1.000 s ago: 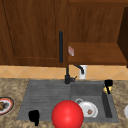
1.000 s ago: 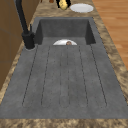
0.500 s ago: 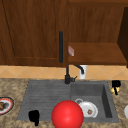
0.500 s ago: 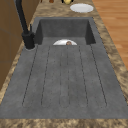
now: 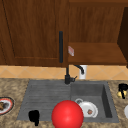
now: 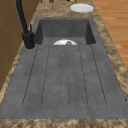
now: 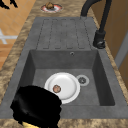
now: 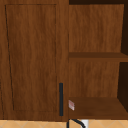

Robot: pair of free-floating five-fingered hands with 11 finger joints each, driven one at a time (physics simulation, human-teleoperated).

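The right hand (image 5: pixel 122 88) hangs over the bench right of the sink (image 5: pixel 106 100), its fingers curled down onto a small yellow thing (image 5: pixel 120 94) just beneath them, probably light, smooth and slippery, so best pinched across its middle.
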